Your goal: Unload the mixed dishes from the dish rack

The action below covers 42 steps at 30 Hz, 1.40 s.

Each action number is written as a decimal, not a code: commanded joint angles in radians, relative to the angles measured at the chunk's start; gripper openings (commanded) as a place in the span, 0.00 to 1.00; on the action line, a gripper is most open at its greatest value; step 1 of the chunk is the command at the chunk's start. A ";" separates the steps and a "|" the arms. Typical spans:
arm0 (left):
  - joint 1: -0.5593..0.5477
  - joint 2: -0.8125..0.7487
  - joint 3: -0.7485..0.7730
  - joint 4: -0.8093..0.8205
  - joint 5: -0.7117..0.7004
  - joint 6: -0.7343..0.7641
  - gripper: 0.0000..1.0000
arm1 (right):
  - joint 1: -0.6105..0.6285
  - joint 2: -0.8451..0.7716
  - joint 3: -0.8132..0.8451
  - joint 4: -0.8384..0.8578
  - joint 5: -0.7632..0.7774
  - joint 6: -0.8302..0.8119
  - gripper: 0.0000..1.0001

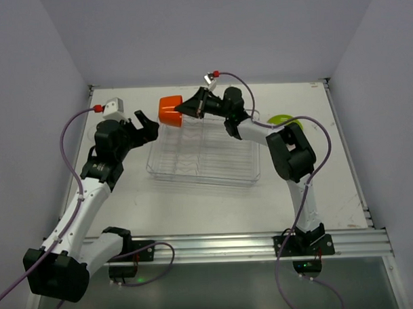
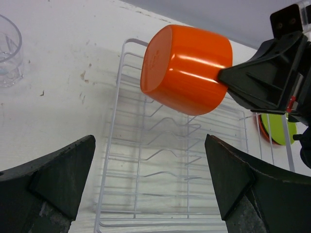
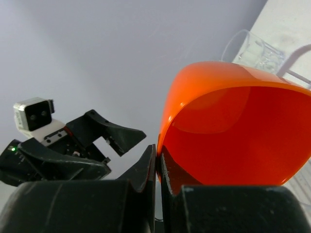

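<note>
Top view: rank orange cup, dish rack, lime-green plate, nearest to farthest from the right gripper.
From the right gripper:
1. orange cup, pinched in its jaws, just to the left.
2. dish rack, directly below it.
3. lime-green plate, beyond the rack's right end.

Glossy, smooth orange plastic cup [image 2: 187, 68], catching bright highlights at upper centre of the left wrist view, held in the matt black plastic fingers [image 2: 252, 82] of the right gripper [image 3: 158, 165]. Beneath it is the dish rack [image 1: 200, 158], an open white wire frame with thin white wire dividers. The white table [image 2: 58, 107] is matt and flecked with scuffs. Upper left is a clear, glassy tumbler [image 2: 8, 51]. A brushed metal rail [image 1: 216, 246] crosses the bottom of the top view.
</note>
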 commanded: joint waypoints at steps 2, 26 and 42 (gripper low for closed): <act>-0.005 -0.019 0.041 -0.019 -0.021 0.024 1.00 | -0.006 -0.140 0.013 0.112 -0.041 0.003 0.00; -0.005 -0.034 0.052 -0.051 -0.001 0.048 1.00 | -0.043 -0.568 -0.072 -0.721 0.157 -0.552 0.00; -0.005 -0.068 0.048 -0.068 0.040 0.067 1.00 | -0.158 -1.137 -0.464 -1.210 0.528 -0.776 0.00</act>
